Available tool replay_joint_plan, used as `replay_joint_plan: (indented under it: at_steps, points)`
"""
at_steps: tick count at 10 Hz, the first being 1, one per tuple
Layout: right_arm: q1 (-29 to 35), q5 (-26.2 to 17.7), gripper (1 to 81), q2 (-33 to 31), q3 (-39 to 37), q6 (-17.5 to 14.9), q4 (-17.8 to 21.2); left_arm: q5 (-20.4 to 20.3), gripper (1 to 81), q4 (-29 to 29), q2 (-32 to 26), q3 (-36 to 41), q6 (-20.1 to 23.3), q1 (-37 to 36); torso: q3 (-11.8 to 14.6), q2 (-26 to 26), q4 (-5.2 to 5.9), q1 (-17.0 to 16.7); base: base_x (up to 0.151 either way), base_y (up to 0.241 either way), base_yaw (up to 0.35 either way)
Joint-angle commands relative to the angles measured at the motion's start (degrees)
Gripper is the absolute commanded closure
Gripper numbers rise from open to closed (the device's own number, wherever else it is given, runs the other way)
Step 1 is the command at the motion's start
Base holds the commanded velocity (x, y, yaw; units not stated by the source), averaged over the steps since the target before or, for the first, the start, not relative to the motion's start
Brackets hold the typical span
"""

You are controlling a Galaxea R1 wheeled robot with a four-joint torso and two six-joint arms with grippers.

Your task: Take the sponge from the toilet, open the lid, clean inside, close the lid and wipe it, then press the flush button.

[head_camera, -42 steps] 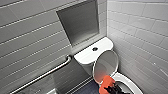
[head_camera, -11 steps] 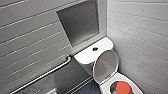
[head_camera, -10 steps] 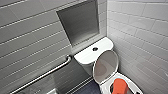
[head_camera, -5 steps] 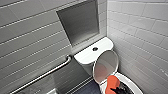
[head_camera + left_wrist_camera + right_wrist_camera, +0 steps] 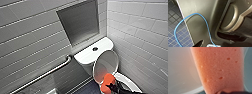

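1. Grey tiled bathroom corner: beyond the gripper the toilet [image 5: 91, 54] has its lid [image 5: 106, 63] raised, leaving the inside reachable.
2. The right gripper [image 5: 113, 87] pinches the sponge [image 5: 108, 80], which juts ahead of it toward the lid's lower edge, seemingly presented for scrubbing inside.

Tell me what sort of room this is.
Most likely a bathroom: a white toilet with its lid raised, and a metal grab bar on the grey tiled wall.
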Motion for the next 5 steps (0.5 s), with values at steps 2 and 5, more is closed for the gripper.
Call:
replay_joint_plan:
  at_steps: [2,5]
  points:
    - [4.7,-0.6,81.1,6.7,-8.6,0.3,3.8,5.1,1.0,-0.8,-0.5,-0.3,0.2,0.9,0.0,0.0,0.0,0.0,0.0,0.0,0.0]
    - [-1.2,1.6,81.1,2.7,-3.4,-0.2,3.2,5.0,1.0,-0.8,-0.5,-0.3,0.2,0.9,0.0,0.0,0.0,0.0,0.0,0.0,0.0]
